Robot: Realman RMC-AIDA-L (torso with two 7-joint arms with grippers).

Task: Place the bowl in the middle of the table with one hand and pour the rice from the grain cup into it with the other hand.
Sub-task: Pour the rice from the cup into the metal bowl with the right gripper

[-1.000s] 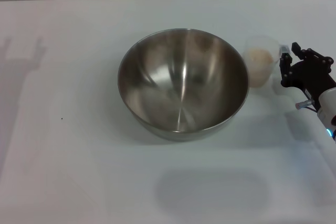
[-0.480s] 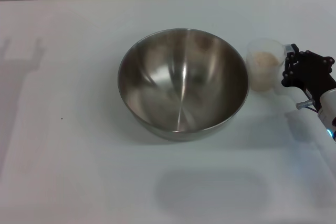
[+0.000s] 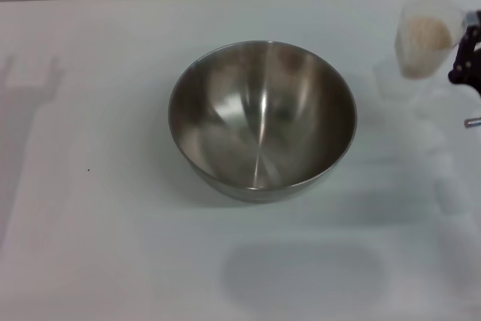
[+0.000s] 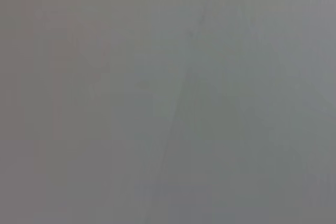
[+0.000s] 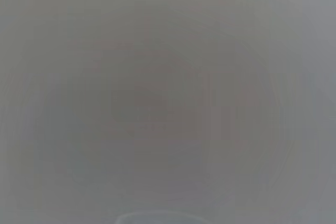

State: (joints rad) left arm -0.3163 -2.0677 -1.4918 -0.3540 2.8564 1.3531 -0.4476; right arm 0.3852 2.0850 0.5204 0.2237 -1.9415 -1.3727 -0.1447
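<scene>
Head view. Bowl (image 3: pixel 262 119): large round stainless steel, brushed shiny inside, no rice in it, standing upright about mid-table (image 3: pixel 113 253). Judged rigid, fairly light for its width, smooth and liable to slide; best taken by the rim. It already stands where the task wants it.

Grain cup (image 3: pixel 425 37): small clear plastic, raised off the table at the far right, well apart from the bowl, roughly upright. Judged light, thin-walled, a little slippery; the side handle is the natural hold. Rice (image 3: pixel 425 34): pale beige granular mass showing through the wall; loose, free-running, likely to spill at a sudden tilt.

Right gripper (image 3: pixel 467 56): black, at the right edge, closed on the cup's handle side, carrying it. Left gripper: out of sight.

Left wrist view. Featureless grey; nothing identifiable.

Right wrist view. Grey blur, with only a faint pale curved edge at one border; cup and fingers cannot be made out.
</scene>
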